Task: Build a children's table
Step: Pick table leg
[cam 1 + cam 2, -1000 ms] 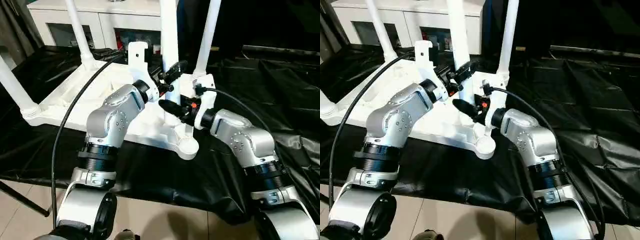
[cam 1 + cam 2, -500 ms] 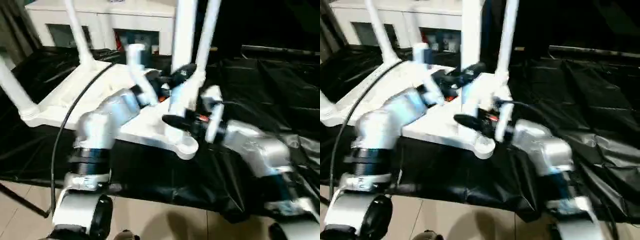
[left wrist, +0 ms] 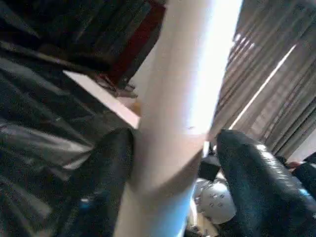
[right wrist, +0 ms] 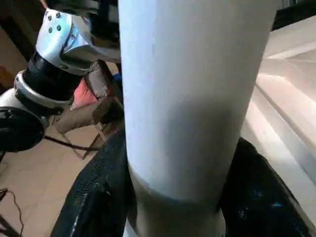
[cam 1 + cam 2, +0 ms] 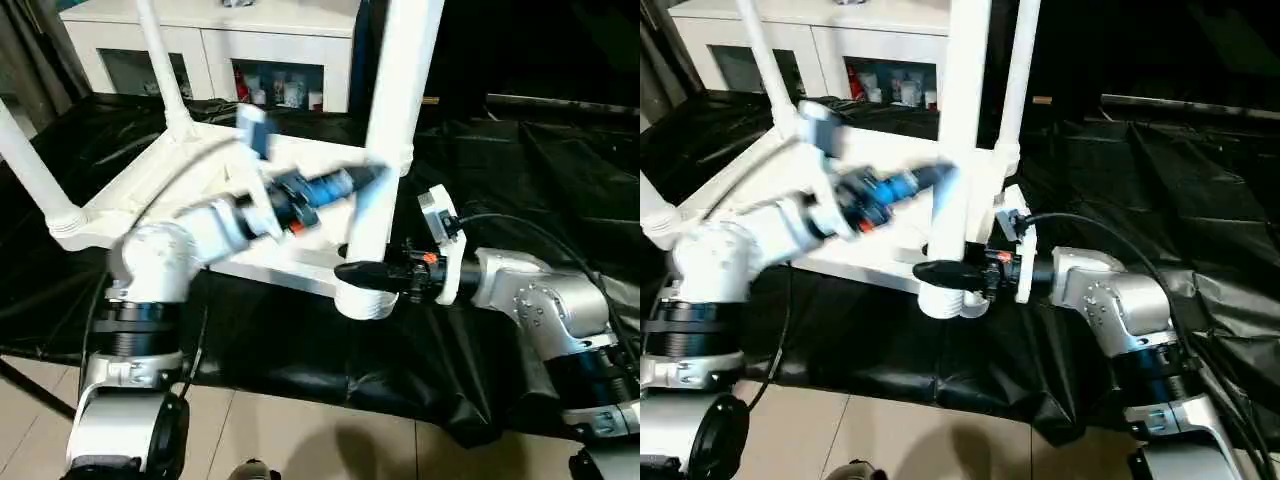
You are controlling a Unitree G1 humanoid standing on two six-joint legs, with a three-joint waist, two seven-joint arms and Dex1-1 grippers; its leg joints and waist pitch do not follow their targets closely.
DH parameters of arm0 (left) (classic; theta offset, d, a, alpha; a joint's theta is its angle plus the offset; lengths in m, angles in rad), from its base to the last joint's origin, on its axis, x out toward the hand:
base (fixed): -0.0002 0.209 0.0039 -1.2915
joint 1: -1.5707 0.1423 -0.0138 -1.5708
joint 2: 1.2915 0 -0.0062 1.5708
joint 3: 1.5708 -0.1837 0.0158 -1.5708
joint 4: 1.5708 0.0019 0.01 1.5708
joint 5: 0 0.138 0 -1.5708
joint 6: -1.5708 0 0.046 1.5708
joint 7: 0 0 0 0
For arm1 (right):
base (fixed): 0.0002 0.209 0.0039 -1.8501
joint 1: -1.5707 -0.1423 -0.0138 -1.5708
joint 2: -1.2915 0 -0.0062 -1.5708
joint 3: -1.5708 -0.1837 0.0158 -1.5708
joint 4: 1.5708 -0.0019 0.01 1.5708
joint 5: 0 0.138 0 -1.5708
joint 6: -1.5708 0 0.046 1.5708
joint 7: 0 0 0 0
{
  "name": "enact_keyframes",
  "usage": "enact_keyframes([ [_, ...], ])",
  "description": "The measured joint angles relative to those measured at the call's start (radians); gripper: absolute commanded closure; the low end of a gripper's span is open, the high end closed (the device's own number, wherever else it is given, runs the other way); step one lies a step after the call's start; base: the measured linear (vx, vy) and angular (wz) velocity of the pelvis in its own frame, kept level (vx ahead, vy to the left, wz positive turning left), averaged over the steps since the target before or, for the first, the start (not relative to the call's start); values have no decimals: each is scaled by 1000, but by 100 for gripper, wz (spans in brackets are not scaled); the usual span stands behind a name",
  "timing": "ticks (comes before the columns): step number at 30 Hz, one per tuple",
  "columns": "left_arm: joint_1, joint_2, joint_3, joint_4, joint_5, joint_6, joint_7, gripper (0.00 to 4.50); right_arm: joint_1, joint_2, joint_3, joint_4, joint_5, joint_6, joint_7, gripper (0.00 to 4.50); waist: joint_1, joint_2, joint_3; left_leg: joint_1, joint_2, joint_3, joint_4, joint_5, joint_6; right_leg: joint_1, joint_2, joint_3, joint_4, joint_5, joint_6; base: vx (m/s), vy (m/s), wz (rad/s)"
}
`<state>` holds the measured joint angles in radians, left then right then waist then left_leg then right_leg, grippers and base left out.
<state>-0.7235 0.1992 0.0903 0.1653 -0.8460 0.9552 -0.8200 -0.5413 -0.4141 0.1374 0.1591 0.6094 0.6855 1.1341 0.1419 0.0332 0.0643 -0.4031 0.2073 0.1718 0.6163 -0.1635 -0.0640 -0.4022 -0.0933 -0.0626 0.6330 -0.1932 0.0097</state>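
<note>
The white tabletop (image 5: 105,205) lies upside down on a black cloth, its legs pointing up. The near corner leg (image 5: 395,110) is held up out of its round socket (image 5: 362,300), leaning slightly right. My left gripper (image 5: 362,185) reaches in from the left and is shut on this leg partway up. In the left wrist view its black fingers (image 3: 106,173) flank the leg (image 3: 182,89). Low down, my right gripper (image 5: 356,272) is shut on the same leg, whose shaft (image 4: 192,74) sits between its fingers (image 4: 103,192). Other legs (image 5: 160,60) (image 5: 30,165) (image 5: 1018,80) stand at the other corners.
A white cabinet with glass doors (image 5: 200,40) stands right behind the table. Crumpled black cloth (image 5: 520,170) spreads to the right and hangs over the front edge. Tiled floor (image 5: 300,440) lies below, in front of me.
Both arms have swung: the left elbow dropped to the left, the right arm moved right. The right gripper is now at the foot of the near leg.
</note>
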Motion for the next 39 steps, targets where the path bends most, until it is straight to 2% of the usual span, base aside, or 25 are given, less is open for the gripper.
enact_keyframes([
  [3, 0, -10, 0, 9, 2, -5, 10, 206, 0, -5, 7, 0, -14, 4, 5, 254, -1, 0, 0, 0, 0, 0, 0, 0, 0, 0, 0, 0, 0, 0, 0, 0, 0, 0],
  [7, 0, -5, -9, 10, 14, -6, 3, 214, -2, -29, 24, 0, -17, 9, 27, 254, 0, 0, 0, 0, 0, 0, 0, 0, 0, 0, 0, 0, 0, 0, 0, 0, 0, 0],
  [9, 0, -4, -11, 10, 17, -10, 0, 237, -2, -31, 25, 0, -18, 9, 29, 254, 0, 0, 0, 0, 0, 0, 0, 0, 0, 0, 0, 0, 0, 0, 0, 0, 0, 0],
  [16, 0, -12, -16, 10, 37, -32, 2, 248, -5, -35, 25, 3, -30, 8, 30, 254, 1, 0, 0, 0, 0, 0, 0, 0, 0, 0, 0, 0, 0, 0, 0, 0, 0, 0],
  [20, 0, -21, -16, 10, 38, -50, 9, 250, -5, -29, 25, 14, -55, -46, 25, 254, 0, 0, 0, 0, 0, 0, 0, 0, 0, 0, 0, 0, 0, 0, 0, 0, 0, 0],
  [21, 0, -24, -15, 10, 39, -60, 14, 250, -7, -23, 21, 21, -55, -55, 20, 254, 0, 0, 0, 0, 0, 0, 0, 0, 0, 0, 0, 0, 0, 0, 0, 0, 0, 0],
  [22, 0, -28, -12, 10, 40, -70, 19, 250, -8, -14, 15, 25, -55, -63, 13, 219, 0, 0, 0, 0, 0, 0, 0, 0, 0, 0, 0, 0, 0, 0, 0, 0, 0, 0],
  [23, 0, -34, -3, 10, 42, -85, 27, 250, -12, 5, 4, 33, -55, -71, -1, 219, 0, 0, 0, 0, 0, 0, 0, 0, 0, 0, 0, 0, 0, 0, 0, 0, 0, 0],
  [25, 0, -47, 15, 10, 49, -105, 51, 250, -16, 23, -3, 39, -57, -89, -20, 184, 0, 0, 0, 0, 0, 0, 0, 0, 0, 0, 0, 0, 0, 0, 0, 0, 0, 0],
  [29, 0, -61, 60, 29, 79, -176, 126, 253, -21, 51, -24, 42, -106, -168, -108, 143, -1, 0, 0, 0, 0, 0, 0, 0, 0, 0, 0, 0, 0, 0, 0, 0, 0, 0],
  [35, -20, -86, 61, 27, 193, -310, 261, 257, -75, 156, -90, 89, -141, -230, -308, 141, -2, 0, 0, 0, 0, 0, 0, 0, 0, 0, 0, 0, 0, 0, 0, 0, 0, 0],
  [39, -31, -98, 44, -7, 243, -349, 320, 257, -93, 196, -92, 97, -166, -248, -396, 141, 0, -1, 0, -1, 0, 0, 0, 0, 0, 0, 0, 0, -2, 0, 0, 0, 0, 0],
])
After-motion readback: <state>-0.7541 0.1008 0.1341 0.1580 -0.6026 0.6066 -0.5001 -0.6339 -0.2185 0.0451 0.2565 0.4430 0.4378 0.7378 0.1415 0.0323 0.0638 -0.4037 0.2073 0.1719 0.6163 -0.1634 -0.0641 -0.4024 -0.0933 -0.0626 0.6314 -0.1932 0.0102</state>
